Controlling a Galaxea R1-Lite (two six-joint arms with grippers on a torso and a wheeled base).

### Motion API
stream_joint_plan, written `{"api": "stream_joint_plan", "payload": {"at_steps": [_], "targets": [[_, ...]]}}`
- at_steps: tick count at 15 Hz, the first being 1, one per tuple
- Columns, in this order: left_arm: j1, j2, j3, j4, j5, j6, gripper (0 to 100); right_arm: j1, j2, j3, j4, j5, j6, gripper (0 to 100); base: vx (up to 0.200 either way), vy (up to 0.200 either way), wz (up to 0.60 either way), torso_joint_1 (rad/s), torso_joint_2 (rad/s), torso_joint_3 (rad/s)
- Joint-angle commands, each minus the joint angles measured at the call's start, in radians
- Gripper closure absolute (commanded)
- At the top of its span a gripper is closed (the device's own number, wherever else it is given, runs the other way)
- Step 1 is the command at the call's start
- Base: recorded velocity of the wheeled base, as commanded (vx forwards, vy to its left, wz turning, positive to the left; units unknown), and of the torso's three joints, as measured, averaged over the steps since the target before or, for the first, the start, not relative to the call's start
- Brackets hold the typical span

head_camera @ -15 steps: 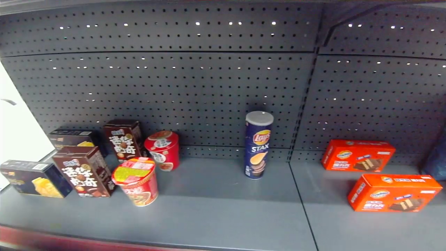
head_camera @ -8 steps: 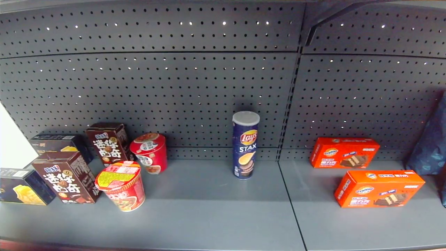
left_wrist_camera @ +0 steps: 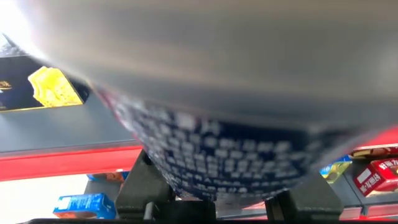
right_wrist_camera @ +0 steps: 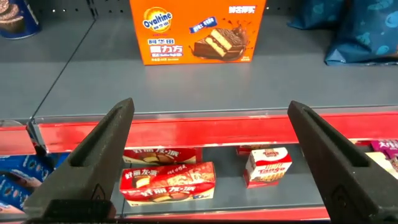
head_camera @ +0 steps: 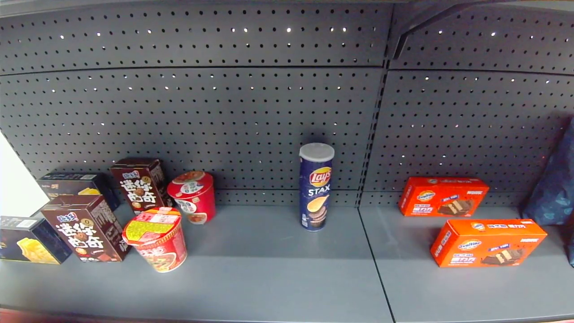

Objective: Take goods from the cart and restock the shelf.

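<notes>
The left tool point(left_wrist_camera: 221, 202) is closed on a dark blue printed can point(left_wrist_camera: 217, 155), which sits between its fingers close against the wrist camera and is blurred; past it, in the left wrist view, lie a navy box with a yellow picture point(left_wrist_camera: 37, 90) on the shelf and the shelf's red edge strip point(left_wrist_camera: 62, 165). The right tool point(right_wrist_camera: 211, 104) is spread wide with nothing between its fingers, level with the front edge of the shelf point(head_camera: 269, 269) and facing the front orange cake box point(head_camera: 488, 242); a second orange cake box point(head_camera: 443, 196) lies behind that one, near the pegboard back panel point(head_camera: 224, 112); a blue bag point(head_camera: 554, 188) leans at the far right. Near the middle of the shelf a tall chip can point(head_camera: 316, 186) stands upright close to the back panel, well apart from the rest; on the left are two red noodle cups, both upright, beside two brown boxes point(head_camera: 139, 184) point(head_camera: 83, 228); another navy box point(head_camera: 76, 186) stands behind, by the back panel; below the edge strip, the right wrist view shows red and yellow boxes point(right_wrist_camera: 168, 180) on a lower shelf.
</notes>
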Motion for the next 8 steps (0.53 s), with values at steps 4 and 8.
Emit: {"api": "stream_joint_plan", "payload": {"at_steps": [4, 8], "targets": [[0.001, 0.004, -0.012, 0.005, 0.109, 0.001, 100, 0.086, 0.026, -0.003, 0.002, 0.006, -0.047, 0, 0.0, 0.0, 0.0, 0.0, 0.0, 0.0], [0.008, -0.004, -0.092, 0.14, 0.173, 0.008, 100, 0.096, 0.022, -0.006, 0.009, 0.0, -0.047, 0, 0.0, 0.0, 0.0, 0.0, 0.0, 0.0]]}}
